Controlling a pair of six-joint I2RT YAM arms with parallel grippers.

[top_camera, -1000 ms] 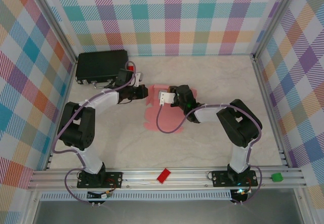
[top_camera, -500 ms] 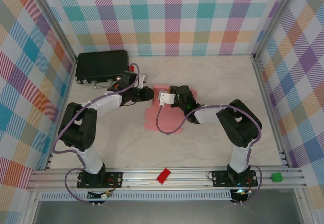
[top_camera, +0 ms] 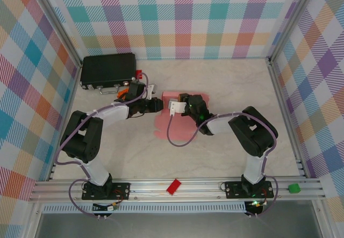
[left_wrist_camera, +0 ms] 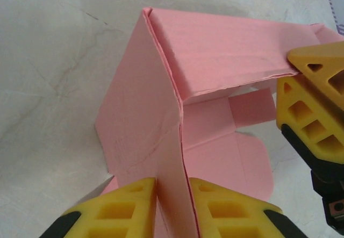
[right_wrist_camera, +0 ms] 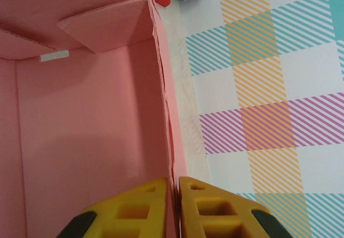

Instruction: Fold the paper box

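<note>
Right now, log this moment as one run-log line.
stage: paper box half-formed, walls raised | left pincer: part open around one wall | right pincer: shut on another wall | background: black case far left

From above, both wrists hide much of the paper box (top_camera: 161,124). Picture edges cut off its panels, the left fingers (left_wrist_camera: 121,208) and the right fingers (right_wrist_camera: 129,211).
</note>
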